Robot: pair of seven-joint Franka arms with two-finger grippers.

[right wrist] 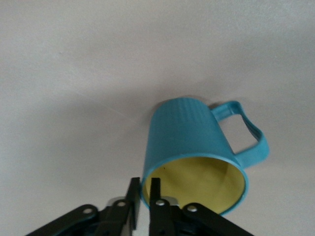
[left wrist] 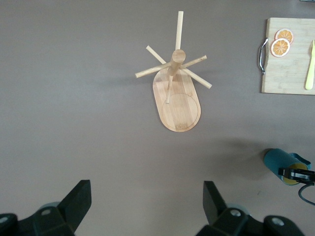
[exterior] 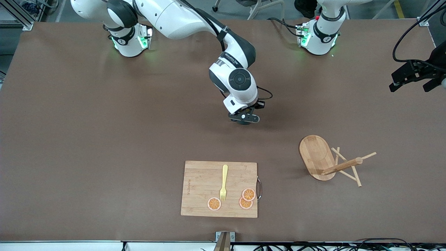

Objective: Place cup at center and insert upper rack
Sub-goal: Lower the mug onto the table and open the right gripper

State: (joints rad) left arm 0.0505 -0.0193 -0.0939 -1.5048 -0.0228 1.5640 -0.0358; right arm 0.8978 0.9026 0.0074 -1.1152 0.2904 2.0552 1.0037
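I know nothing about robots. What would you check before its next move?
1. The cup sits near the table's middle: ok.
2. The right gripper has let go of it: not ok, it pinches the rim.
3. The left gripper is open and waits over its own end of the table: ok.
4. The mug tree has nothing on it: ok.
5. The mug tree stands upright: ok.
6. The cutting board is apart from the mug tree: ok.

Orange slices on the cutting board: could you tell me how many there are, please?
3, all on the cutting board at its edge nearest the front camera: one just below the yellow fork's tines, and two overlapping by the metal handle. None appears hidden.
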